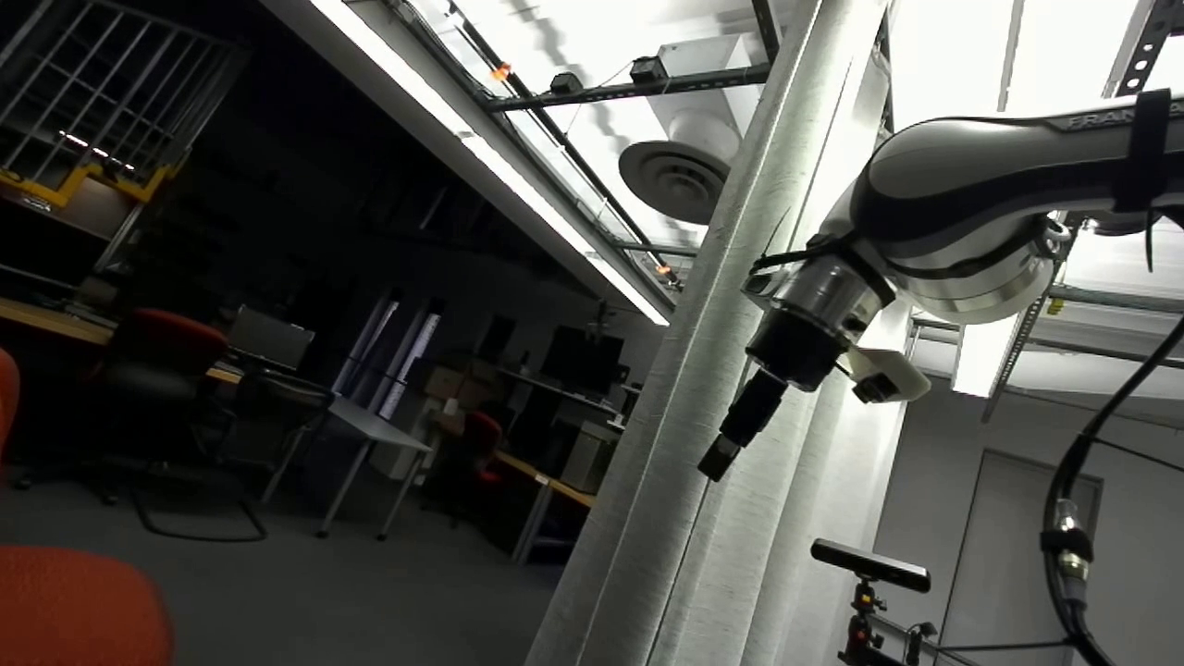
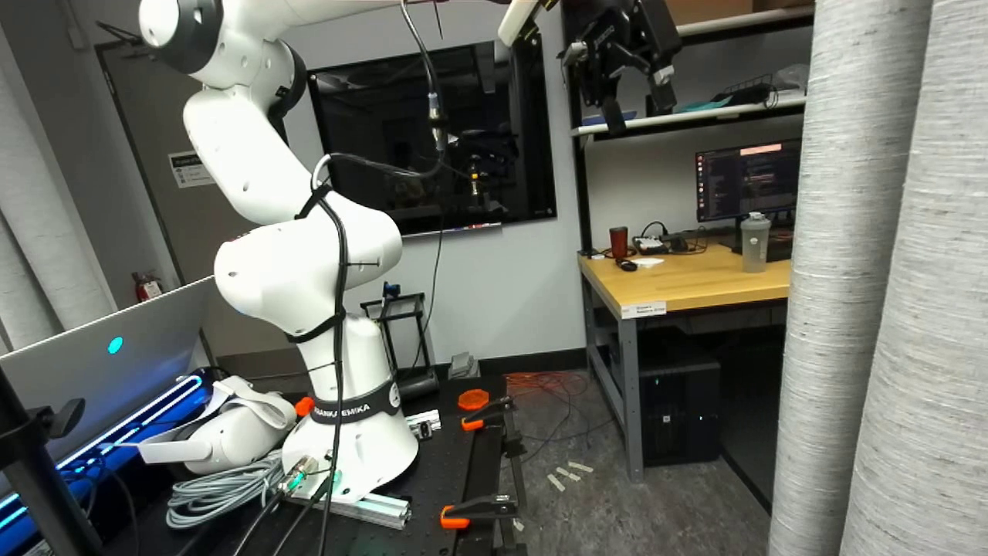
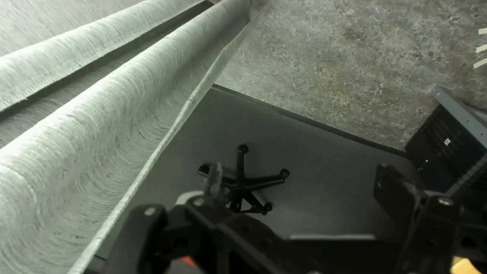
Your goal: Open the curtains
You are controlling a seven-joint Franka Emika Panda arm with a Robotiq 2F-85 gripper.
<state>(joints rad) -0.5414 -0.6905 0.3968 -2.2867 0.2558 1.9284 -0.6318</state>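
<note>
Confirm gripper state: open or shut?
Open: in the wrist view the gripper has its fingers wide apart, with no curtain between them.

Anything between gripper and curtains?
No obstacle visible. In the wrist view, only dark floor and part of a wheeled base, down below, show between gripper and curtains.

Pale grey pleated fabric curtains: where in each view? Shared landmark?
In an exterior view: curtains slant top to bottom, mostly right of centre.
In an exterior view: curtains at right edge, more at left.
Wrist view: curtains across the left.
Shared landmark: black fingers, in all three.
</note>
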